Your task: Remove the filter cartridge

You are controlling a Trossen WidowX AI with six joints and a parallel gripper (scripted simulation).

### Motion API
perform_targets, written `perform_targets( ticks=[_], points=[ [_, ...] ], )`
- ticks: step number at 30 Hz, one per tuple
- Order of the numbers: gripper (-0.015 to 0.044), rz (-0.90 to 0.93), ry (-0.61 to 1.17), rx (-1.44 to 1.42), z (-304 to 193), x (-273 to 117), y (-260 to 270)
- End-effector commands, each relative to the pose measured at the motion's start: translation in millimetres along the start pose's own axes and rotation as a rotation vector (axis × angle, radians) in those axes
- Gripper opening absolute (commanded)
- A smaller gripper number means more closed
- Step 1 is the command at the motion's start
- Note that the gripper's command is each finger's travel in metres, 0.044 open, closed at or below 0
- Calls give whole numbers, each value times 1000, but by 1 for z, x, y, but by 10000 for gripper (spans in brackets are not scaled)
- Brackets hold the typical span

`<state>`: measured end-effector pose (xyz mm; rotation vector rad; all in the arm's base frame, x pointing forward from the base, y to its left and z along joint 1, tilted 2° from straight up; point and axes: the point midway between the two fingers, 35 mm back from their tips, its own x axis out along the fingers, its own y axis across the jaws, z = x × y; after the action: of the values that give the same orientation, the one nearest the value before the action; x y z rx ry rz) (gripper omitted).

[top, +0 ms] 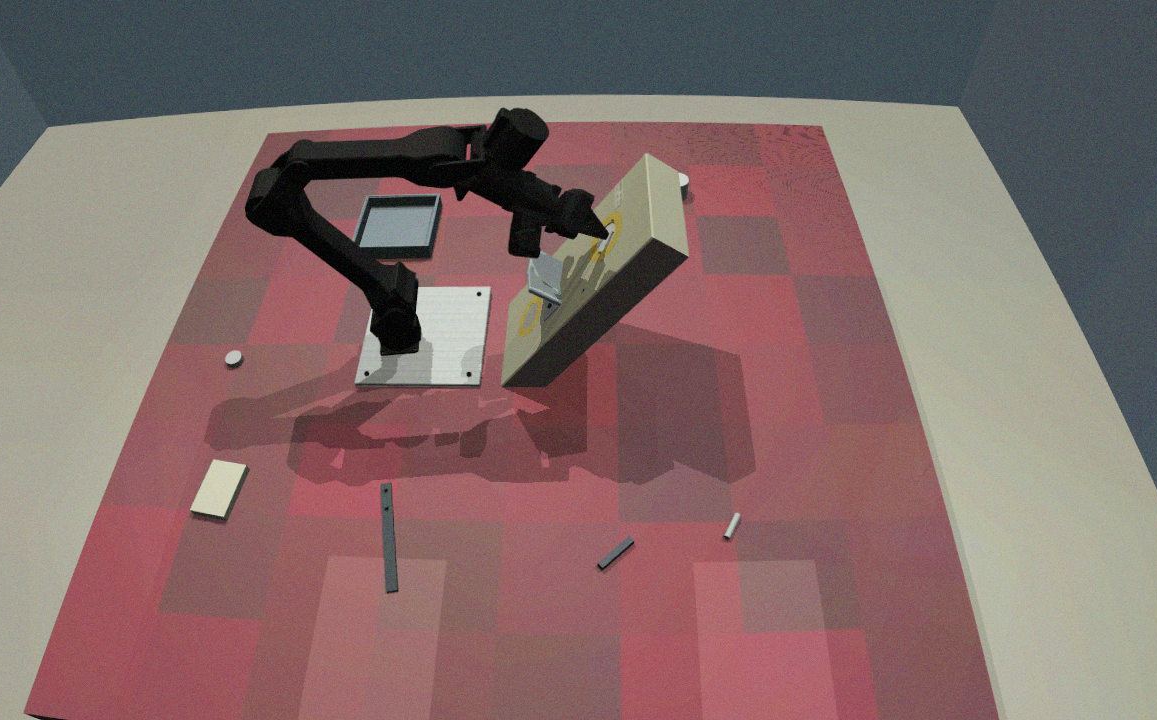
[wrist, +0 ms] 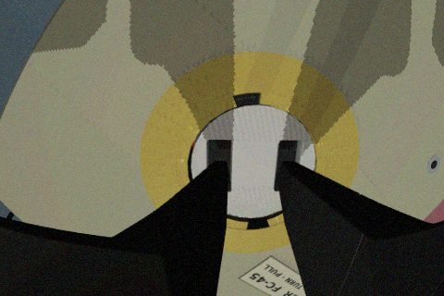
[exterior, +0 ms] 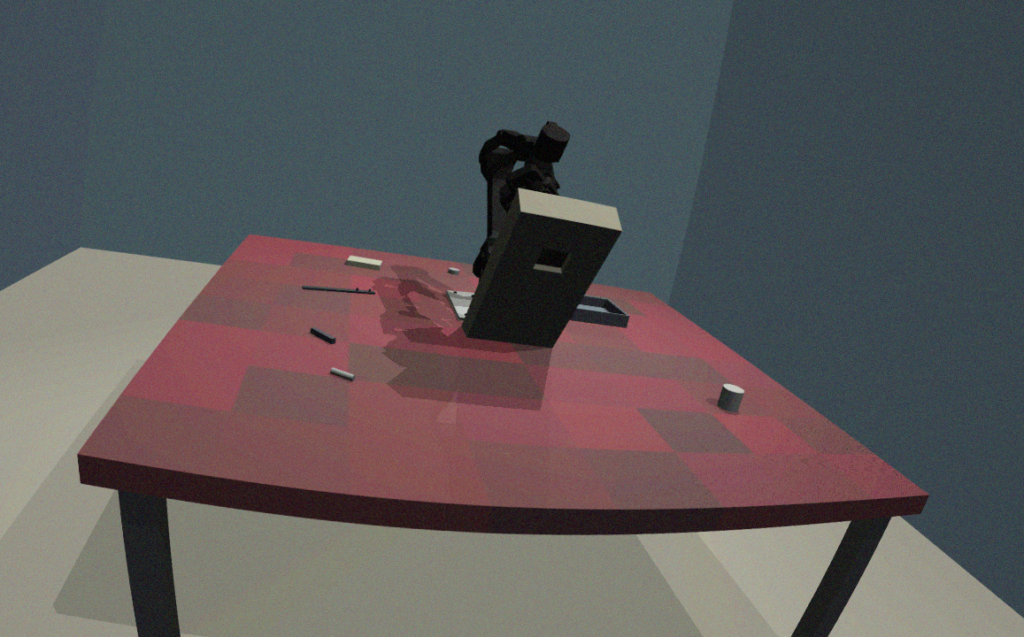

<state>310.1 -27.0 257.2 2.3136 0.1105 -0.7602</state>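
Fingertips fill the bottom of my wrist view, set narrow with a gap between them and clamped on nothing. Each tip sits at the mouth of one of the two dark slots [wrist: 218,147] in the filter cartridge [wrist: 253,154]. I cannot tell how deep they have gone in.

The cartridge is in its bore, flush with the service panel [wrist: 80,111], inside a yellow ring [wrist: 163,148] with small notches above and below. A label [wrist: 280,284] under it reads FC-45 with words like turn and pull. I judge this a rigid, smooth-faced plug with no rim to pinch, so the slots are the only hold. It probably wants a twist from the wrist before it draws straight out. It looks small and light, but it could slip off the tips once free unless I squeeze the web between the slots.

Farther off, on the bench [top: 833,537] beside the arm's base, the tray [top: 398,198] shows only its pale blue floor with nothing in it.
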Motion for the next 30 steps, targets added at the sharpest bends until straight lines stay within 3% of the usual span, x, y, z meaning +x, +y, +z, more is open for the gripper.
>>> perform_targets(
  ticks=[1, 30],
  points=[
    [90, -3, 4, -3, -1, 2, 0],
    [90, -2, 4, -3, 0, 12, -1]
  ],
)
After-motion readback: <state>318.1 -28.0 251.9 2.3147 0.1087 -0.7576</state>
